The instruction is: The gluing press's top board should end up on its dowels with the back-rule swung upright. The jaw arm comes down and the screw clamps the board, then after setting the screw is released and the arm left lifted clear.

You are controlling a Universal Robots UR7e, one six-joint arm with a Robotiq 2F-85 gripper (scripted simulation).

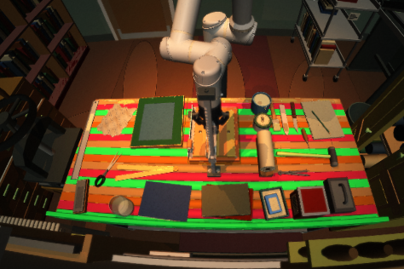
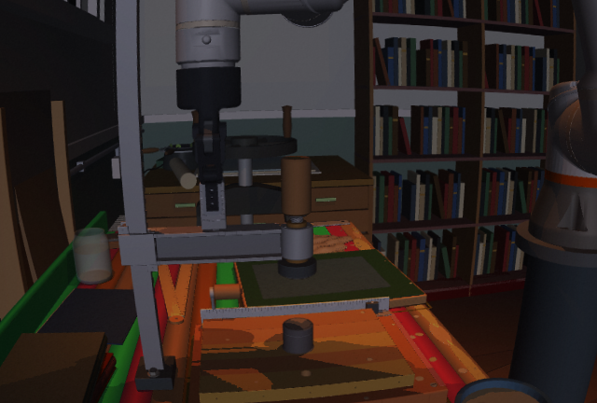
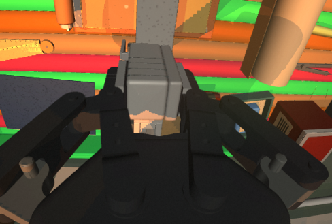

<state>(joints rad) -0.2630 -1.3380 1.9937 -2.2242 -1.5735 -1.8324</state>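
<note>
My gripper points straight down over the press at the middle of the bench. The grey ribbed grip block on top of the jaw arm sits clamped between its fingers. The arm stands level, well above the top board, and reaches from the tall grey post to the screw with its brown handle. The screw's foot hangs above a dark round pad on the board. The back-rule stands on edge along the board's far side.
A pale jar stands at the bench's near edge. A green-framed board lies left of the press, and a brown roll and a hammer lie to its right. Dark boards and small boxes line the front.
</note>
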